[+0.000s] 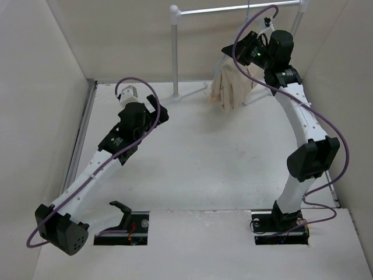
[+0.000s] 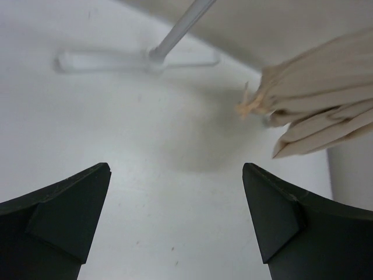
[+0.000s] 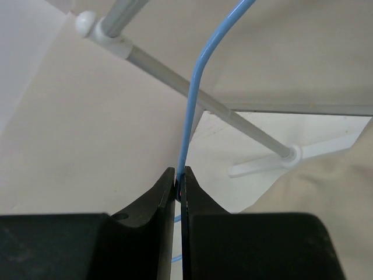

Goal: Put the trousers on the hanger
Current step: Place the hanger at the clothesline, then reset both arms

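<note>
The beige trousers (image 1: 232,86) hang folded in a bundle at the back of the table, just below my right gripper (image 1: 230,55). In the right wrist view that gripper (image 3: 179,181) is shut on the thin blue wire of the hanger (image 3: 192,105), which runs up and curves off to the right. My left gripper (image 1: 160,111) hovers over the table to the left of the trousers, open and holding nothing. From the left wrist, its gripper (image 2: 175,216) has its fingers (image 2: 64,216) spread wide over bare table, and the trousers' (image 2: 326,99) folded ends hang at the upper right.
A white tube rack stands at the back, with its post (image 1: 175,52), its top rail (image 1: 233,9) and its foot (image 2: 140,58) on the table. The rail (image 3: 175,67) crosses behind the hanger wire. Beige walls enclose the table on both sides.
</note>
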Action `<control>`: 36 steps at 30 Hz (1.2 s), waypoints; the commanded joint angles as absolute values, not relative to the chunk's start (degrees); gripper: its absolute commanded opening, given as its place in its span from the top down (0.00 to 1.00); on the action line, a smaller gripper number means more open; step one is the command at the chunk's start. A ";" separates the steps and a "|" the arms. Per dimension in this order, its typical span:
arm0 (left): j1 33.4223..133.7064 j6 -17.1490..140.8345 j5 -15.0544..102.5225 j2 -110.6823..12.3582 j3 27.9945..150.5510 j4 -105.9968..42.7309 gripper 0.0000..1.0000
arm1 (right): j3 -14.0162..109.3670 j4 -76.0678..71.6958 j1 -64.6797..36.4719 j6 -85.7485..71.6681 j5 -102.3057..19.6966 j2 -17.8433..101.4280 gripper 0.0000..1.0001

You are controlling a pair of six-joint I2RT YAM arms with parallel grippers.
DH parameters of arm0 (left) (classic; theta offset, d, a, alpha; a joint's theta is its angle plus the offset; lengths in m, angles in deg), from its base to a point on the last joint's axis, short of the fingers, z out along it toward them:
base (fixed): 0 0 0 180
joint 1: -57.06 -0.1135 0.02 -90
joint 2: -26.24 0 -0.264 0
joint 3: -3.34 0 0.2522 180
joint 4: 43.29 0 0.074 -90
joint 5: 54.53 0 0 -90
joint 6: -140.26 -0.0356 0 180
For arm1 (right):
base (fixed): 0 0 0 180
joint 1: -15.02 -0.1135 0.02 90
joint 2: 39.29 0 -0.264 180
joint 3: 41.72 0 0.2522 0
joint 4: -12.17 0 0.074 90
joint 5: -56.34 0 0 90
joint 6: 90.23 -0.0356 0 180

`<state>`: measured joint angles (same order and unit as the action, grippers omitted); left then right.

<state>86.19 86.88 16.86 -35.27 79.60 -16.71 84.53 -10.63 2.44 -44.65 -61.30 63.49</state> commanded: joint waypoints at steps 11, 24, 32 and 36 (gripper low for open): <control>80.57 95.61 27.65 -37.82 70.98 -18.02 0.00 | 86.83 -9.85 5.84 -44.00 -62.23 68.11 0.81; 80.93 94.74 23.96 -48.46 81.00 -5.63 0.00 | 81.57 -11.61 8.48 -42.15 -58.72 57.76 0.00; 83.56 92.45 24.75 -49.25 81.35 -4.48 0.00 | 52.24 -11.87 8.39 -41.62 -45.20 38.17 0.00; 84.97 91.14 24.84 -50.30 81.18 -4.22 0.00 | 36.50 -13.98 8.04 -41.45 -38.34 29.46 0.00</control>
